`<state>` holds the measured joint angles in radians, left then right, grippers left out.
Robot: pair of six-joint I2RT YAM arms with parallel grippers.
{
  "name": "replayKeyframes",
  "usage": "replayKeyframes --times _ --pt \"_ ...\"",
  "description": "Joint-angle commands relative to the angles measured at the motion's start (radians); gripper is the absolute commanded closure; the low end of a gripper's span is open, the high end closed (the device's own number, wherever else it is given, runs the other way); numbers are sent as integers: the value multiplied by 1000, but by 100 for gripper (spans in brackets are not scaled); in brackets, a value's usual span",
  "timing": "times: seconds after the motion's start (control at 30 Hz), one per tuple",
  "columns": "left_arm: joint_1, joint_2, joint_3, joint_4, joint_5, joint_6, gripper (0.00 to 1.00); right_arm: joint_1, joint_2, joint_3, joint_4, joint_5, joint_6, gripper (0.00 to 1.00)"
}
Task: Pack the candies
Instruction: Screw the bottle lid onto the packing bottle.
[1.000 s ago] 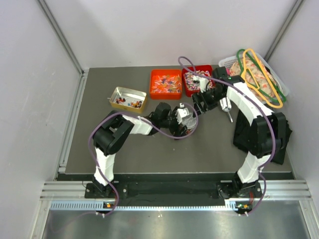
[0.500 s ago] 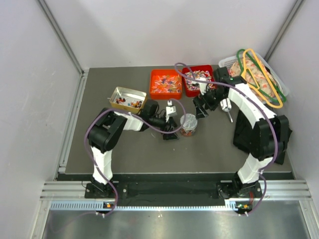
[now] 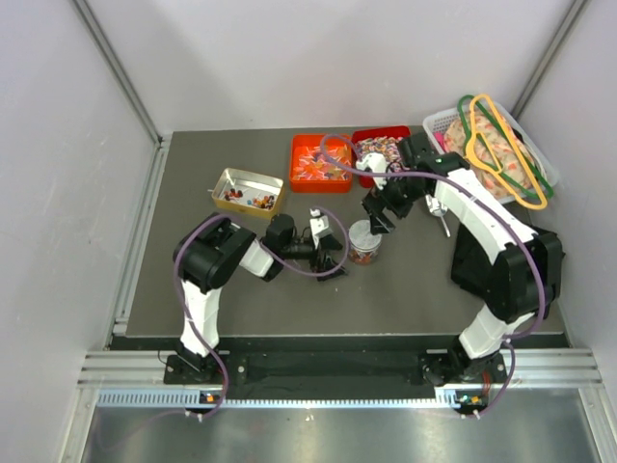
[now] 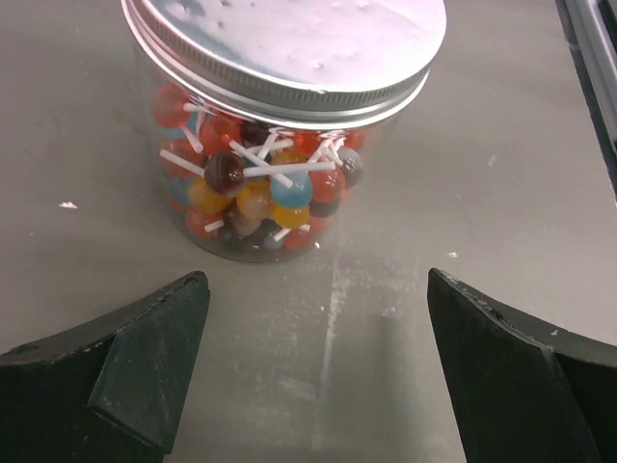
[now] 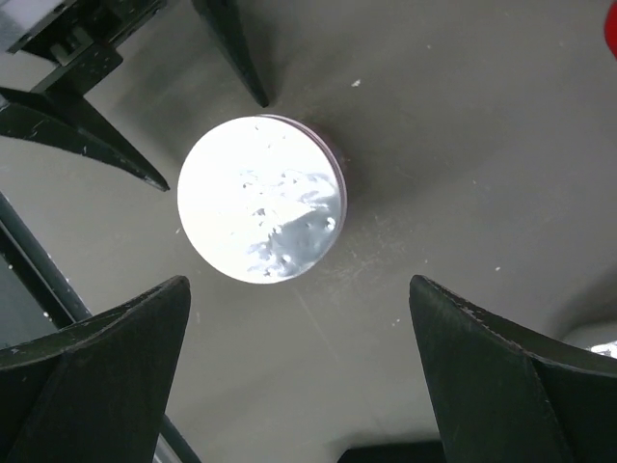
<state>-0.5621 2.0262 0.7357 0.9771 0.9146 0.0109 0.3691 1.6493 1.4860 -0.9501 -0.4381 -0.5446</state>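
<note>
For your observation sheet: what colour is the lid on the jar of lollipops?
Shiny silver metal; the lid shows best in the left wrist view.

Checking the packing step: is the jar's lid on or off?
On. In the left wrist view the silver lid sits flush on the upright jar; from above, the right wrist view shows only its flat top.

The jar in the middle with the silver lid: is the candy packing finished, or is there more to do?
Done, it seems: the jar holds many lollipops and its lid is on. In hand: nothing; the left gripper and right gripper stand open near it, gripping nothing. Left: candies lie in the red tray and the orange tray, so more packing may follow.
</note>
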Motion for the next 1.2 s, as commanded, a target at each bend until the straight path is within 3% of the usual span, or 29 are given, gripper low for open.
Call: replayKeyframes --times 0.0,0.13,0.27,0.37,0.63,0.8,1.17 --pt "-45 51 -48 366 -100 -85 1 -53 -34 -13 30 -74 37 6" --pt "-94 71 -97 448 -175 -29 1 -96 -52 -67 74 -99 86 6" --pt "-127 83 -96 419 -284 60 1 -150 -46 -93 96 -177 149 7" --pt "-136 104 -93 432 -316 50 1 -183 -45 -122 128 -177 210 7" --pt "-179 135 -104 462 -603 31 1 -190 12 -141 155 -126 264 7" --pt "-200 150 -64 388 -663 61 1 -188 35 -139 166 -139 276 7" --pt "-243 230 -84 575 -652 98 1 -263 115 -107 177 -272 333 8"
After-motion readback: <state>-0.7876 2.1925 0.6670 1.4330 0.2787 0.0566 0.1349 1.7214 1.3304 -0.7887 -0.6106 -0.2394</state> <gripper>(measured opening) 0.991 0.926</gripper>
